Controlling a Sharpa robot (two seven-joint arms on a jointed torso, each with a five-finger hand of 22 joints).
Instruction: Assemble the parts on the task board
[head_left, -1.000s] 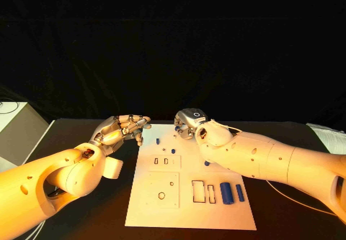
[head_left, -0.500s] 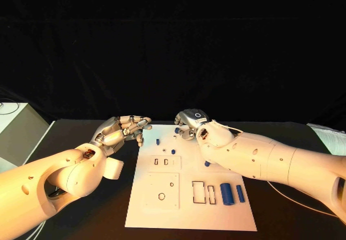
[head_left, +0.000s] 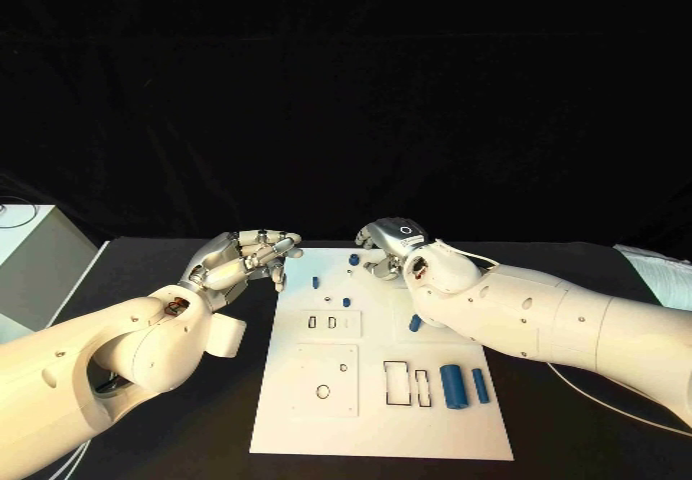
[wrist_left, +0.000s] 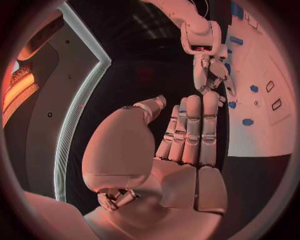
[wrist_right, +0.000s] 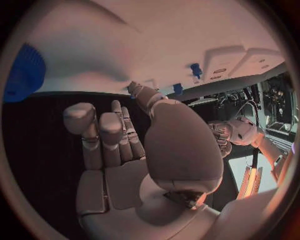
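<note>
Hands are at the task board (head_left: 378, 420)'s far edge — left hand (head_left: 242, 259) at 10 o'clock, right hand (head_left: 387, 246) at 12 — both empty, fingers loosely curled apart.

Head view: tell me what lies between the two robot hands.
Between the left robot hand and right robot hand: the white task board's far edge, with a small blue part.

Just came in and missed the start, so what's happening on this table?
A two-armed robot is working over a white task board with small blue parts lying on it. Both hands are at the board's far end: the left hand beside its edge, the right hand over its far end. Neither hand holds a part.
</note>
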